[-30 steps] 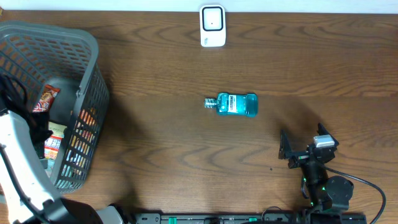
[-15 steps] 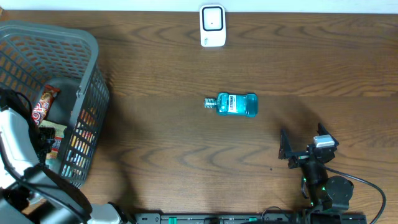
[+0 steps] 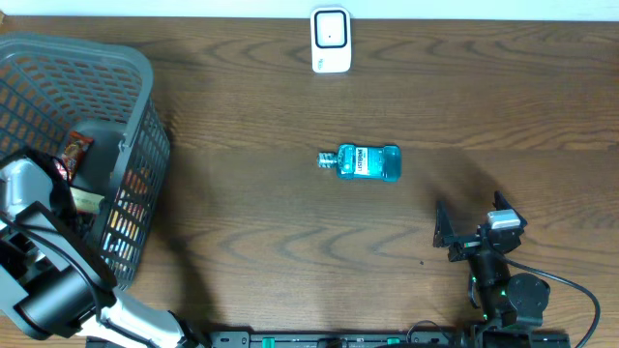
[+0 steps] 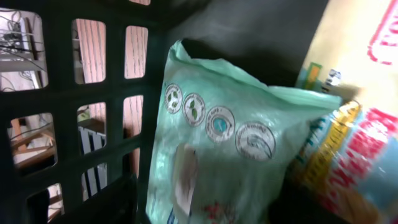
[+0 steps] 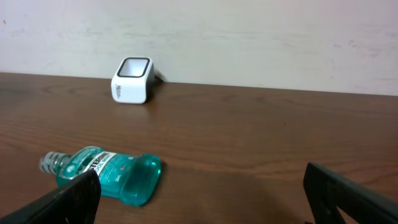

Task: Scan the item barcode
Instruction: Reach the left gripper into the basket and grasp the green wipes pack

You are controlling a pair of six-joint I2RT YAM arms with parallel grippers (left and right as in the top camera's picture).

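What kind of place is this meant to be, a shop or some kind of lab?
Probably a mock shop checkout set up on a wooden table: a small white barcode scanner stands at the far edge, a grey shopping basket holds packaged goods, and a blue mouthwash bottle lies in the middle.

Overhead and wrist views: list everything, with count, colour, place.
table: one, brown wood, under all.
basket: one, grey mesh, left end.
green packet: one, pale green, in the basket.
cream packet: one, cream, beside the green packet.
red packet: one, red, in the basket.
mouthwash bottle: one, teal, lying on its side mid-table.
scanner: one, white, far edge, centre.
left gripper: one, black, inside the basket, jaws hidden.
right gripper: one, black, open, near right.
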